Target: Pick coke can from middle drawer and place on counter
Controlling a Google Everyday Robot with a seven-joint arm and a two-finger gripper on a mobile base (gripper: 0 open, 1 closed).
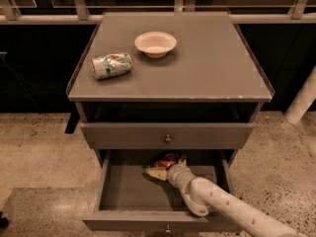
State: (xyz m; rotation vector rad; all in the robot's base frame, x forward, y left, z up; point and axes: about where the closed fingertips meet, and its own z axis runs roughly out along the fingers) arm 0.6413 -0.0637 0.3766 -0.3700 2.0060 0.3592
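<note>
Hand (165, 168) sits low at the far end of the open drawer (126, 191), right against the coke can (168, 160), which is tucked in shadow under the closed drawer front (123, 135) above. The hand is open, not closed on the coke can, though the two overlap and the overhang darkens them. The arm (222, 206) reaches in from the near right, crossing the drawer's near right corner.

By the look of it, the grasp is the step in hand and the lift is not yet begun. The risks come mostly from the tight space. The coke can is far back, close beneath the drawer front, so a straight lift would likely knock it or the hand against that front's lower edge; the hand needs to draw toward the near side first. A poor hold on a smooth round can could let it slip and roll across the drawer. The arm could also catch the drawer's right wall on the way out.

On the tabletop (207, 68), a green can (111, 65) lies on its side at the left, and a bowl (155, 43) stands farther back near the middle. The right half looks the safer spot for the coke can; going left risks nudging either one.
</note>
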